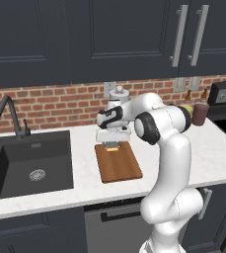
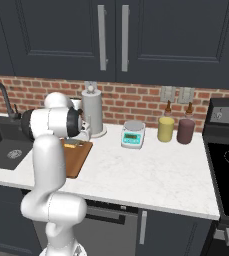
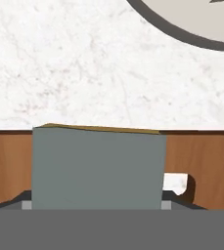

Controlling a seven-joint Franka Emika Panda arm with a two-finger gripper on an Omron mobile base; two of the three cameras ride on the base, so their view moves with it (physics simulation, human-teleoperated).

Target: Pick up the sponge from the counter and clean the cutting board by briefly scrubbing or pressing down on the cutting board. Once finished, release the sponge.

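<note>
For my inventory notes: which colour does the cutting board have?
Warm brown wood grain. The cutting board shows best in the left base view.

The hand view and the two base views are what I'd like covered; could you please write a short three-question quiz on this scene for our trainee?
1. True or false: the sponge is over the cutting board.
2. Which end of the board is the gripper at? A) the end towards the brick wall B) the end towards the counter's front edge C) off the board, over the sink
3. Fill in: the white appliance with the teal display beside the paper towel holder is a kitchen ____.

Key: 1 true; 2 A; 3 scale.
</note>
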